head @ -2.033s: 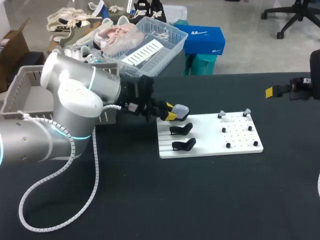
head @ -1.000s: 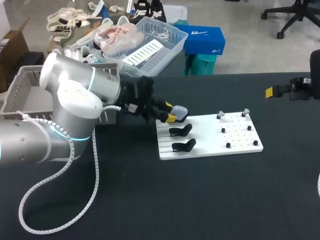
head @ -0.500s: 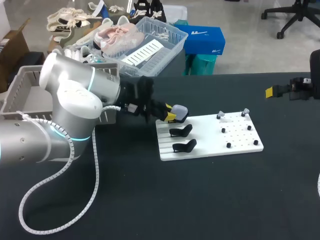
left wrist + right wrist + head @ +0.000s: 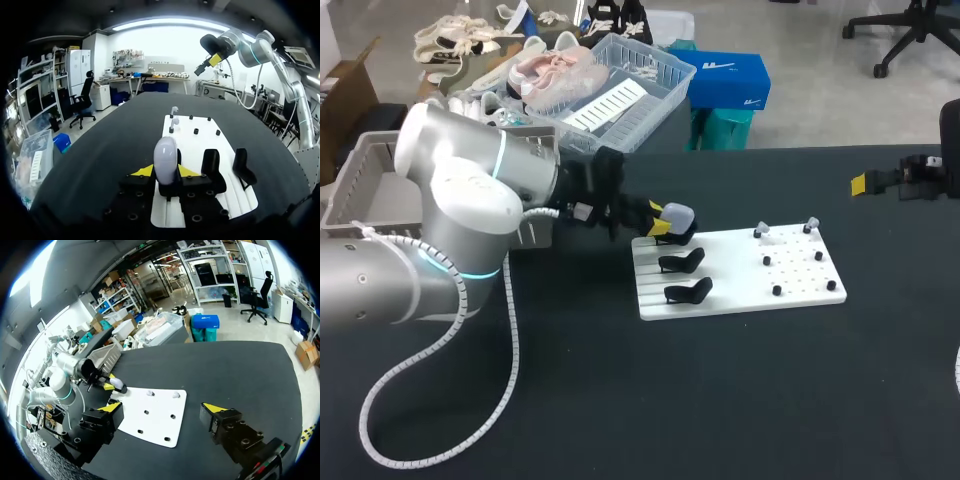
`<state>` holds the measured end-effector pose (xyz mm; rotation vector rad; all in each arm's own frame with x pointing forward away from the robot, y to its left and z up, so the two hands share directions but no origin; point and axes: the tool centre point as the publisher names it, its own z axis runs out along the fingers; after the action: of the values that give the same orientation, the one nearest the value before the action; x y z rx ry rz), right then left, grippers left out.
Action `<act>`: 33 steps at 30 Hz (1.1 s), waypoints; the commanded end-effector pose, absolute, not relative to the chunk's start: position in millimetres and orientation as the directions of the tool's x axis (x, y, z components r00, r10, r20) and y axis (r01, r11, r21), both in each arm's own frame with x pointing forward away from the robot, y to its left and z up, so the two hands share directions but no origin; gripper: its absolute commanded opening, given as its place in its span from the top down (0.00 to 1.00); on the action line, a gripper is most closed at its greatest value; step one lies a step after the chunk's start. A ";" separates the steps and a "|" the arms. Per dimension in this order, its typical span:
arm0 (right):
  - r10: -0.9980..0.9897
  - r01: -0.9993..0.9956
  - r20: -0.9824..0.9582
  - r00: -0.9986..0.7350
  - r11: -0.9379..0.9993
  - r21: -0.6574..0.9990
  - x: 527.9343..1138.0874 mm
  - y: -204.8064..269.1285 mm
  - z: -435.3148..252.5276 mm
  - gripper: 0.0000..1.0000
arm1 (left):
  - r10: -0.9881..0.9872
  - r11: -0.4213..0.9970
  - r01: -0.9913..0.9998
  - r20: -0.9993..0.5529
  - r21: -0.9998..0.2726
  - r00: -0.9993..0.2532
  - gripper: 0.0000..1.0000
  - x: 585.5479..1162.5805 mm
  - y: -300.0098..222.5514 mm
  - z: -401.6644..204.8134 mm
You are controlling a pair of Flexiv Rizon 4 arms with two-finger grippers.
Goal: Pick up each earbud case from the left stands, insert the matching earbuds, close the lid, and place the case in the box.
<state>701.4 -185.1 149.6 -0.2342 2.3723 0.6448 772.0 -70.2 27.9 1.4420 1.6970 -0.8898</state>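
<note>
My left gripper [image 4: 660, 220] is shut on a pale grey earbud case [image 4: 678, 215], holding it just above the far-left corner of the white board [image 4: 735, 285]. In the left wrist view the case [image 4: 166, 159] stands upright between the yellow tips of the left gripper [image 4: 165, 173]. Two empty black stands [image 4: 683, 260] [image 4: 688, 291] sit on the board's left side. Two small earbuds [image 4: 763, 232] [image 4: 812, 226] stand on pegs at its far right. My right gripper [image 4: 164, 408] is open and holds nothing, at the table's far right [image 4: 878, 183], well away from the board [image 4: 152, 415].
A grey box [image 4: 365, 190] stands at the table's left, behind my left arm. Several black pegs [image 4: 776, 290] dot the board's right half. Dark tabletop [image 4: 720, 400] stretches in front of the board.
My left gripper's fingers closed on the case, then lifted it slightly off the far stand. The right arm has not moved.
</note>
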 end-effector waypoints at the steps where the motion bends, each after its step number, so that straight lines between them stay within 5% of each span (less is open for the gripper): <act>1: -0.001 -0.326 -0.643 -0.766 0.862 0.388 701.4 -185.6 149.3 0.00 | 0.471 0.151 0.988 -0.876 -0.037 -0.105 1.00 765.3 -68.7 33.2; 21: -0.001 -0.326 -0.643 -0.766 0.862 0.388 701.4 -185.6 149.3 0.00 | 0.398 0.249 0.968 -0.907 -0.039 -0.138 1.00 747.8 -89.7 89.4; 33: -0.012 -0.349 -0.657 -0.754 0.854 0.385 697.5 -176.3 152.8 0.00 | 0.318 0.121 0.992 -0.948 0.033 -0.008 1.00 734.2 -124.4 105.4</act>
<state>701.1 -181.8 152.5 -0.2530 2.3628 0.6435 731.5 -119.0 110.4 1.3657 1.5273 -0.9208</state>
